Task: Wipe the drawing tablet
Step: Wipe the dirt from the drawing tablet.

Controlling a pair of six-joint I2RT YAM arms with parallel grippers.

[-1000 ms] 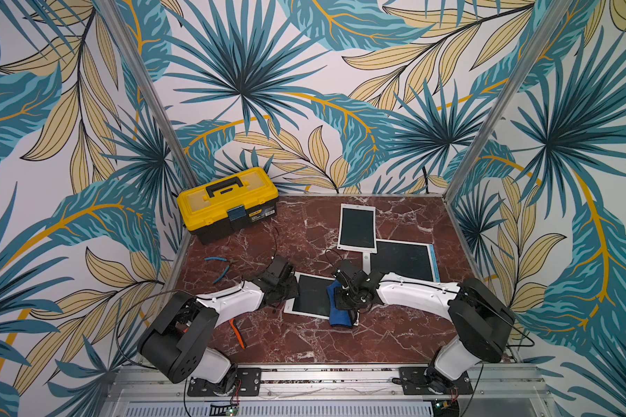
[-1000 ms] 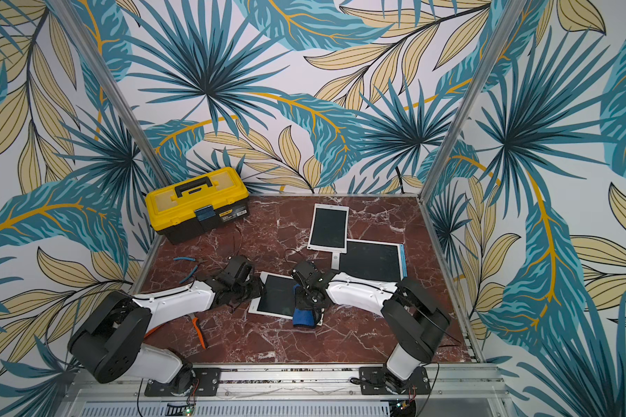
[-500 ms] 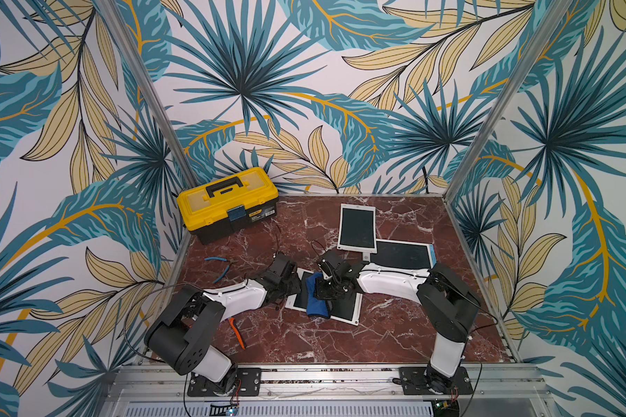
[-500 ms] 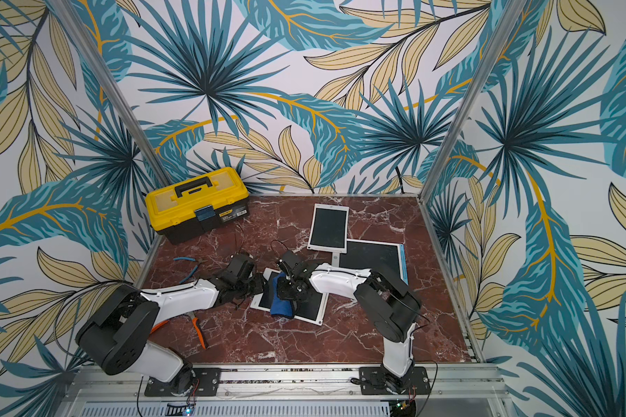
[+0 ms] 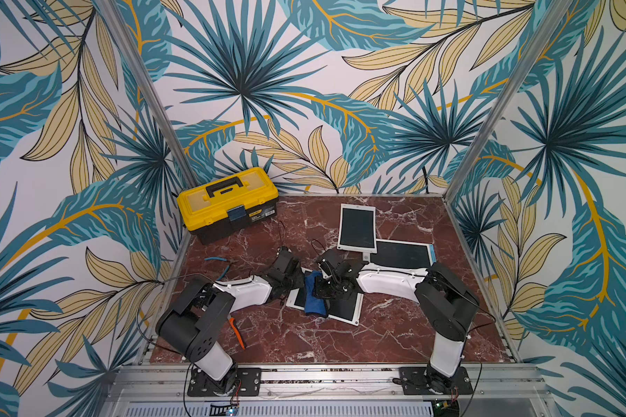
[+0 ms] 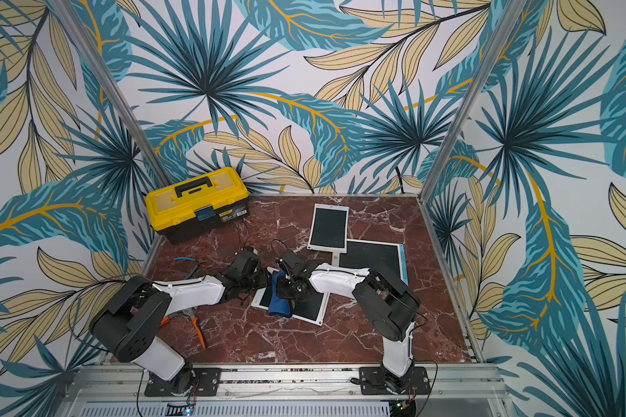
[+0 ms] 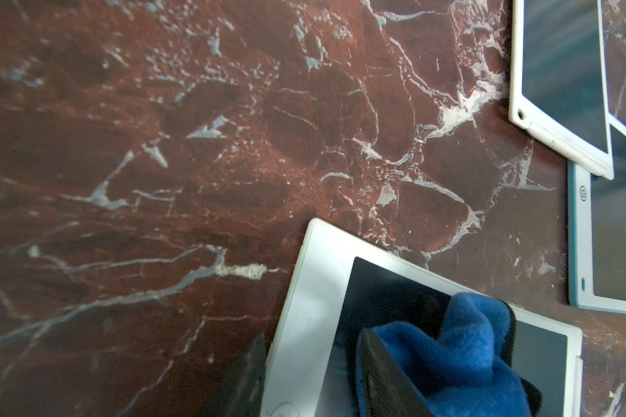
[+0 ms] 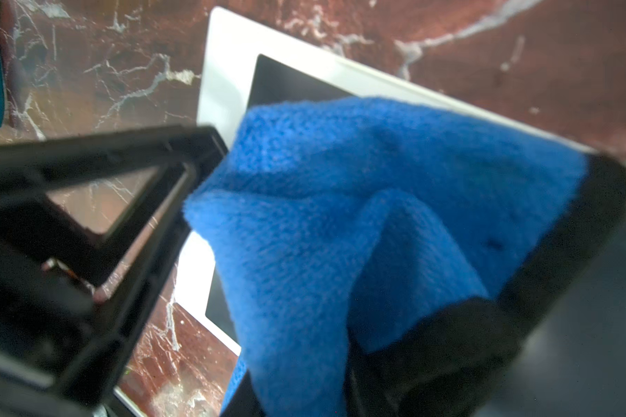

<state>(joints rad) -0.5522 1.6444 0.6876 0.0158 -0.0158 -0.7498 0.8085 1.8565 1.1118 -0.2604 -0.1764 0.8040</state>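
**Mid-wipe: cloth on the left part of the tablet, left arm at its edge**

Right gripper (image 8: 402,173) is clenched on the blue cloth (image 5: 313,298). The cloth bunches between the fingers and drapes onto the screen.

Left gripper (image 7: 309,346) has its jaws parted and is grasping nothing. It straddles the tablet's left edge, one finger on the screen side and the other off it over the table (image 5: 304,343). Can't tell whether it actually bears down. The two grippers sit just beside each other.

Drawing tablet (image 5: 342,307) lies flat and skewed, near-centre on the table between the arms. The cloth covers its left part. The right part of the dark screen is bare.

My read: a stroke is under way and most of the screen is left to do. To do it well:
- Drag the cloth rightward in straight, overlapping passes, out to the right bezel.
- Keep the downforce light and even. The cloth is bunched, so only a narrow patch probably touches.
- Keep fabric under the fingertips so no bare plastic rubs the screen.
- Have the left gripper pin the left edge. A slick tablet on marble will likely skate otherwise.
- Mind the clearance between the grippers on any leftward pass.

Further out, all well apart from the stroke path:
- Far right: a white tablet (image 5: 356,227) overlapping a blue-edged tablet (image 5: 402,254).
- Far left: a yellow toolbox (image 5: 228,204).
- Left: blue pliers (image 5: 215,260).
- Near left: orange cutters (image 5: 237,330).
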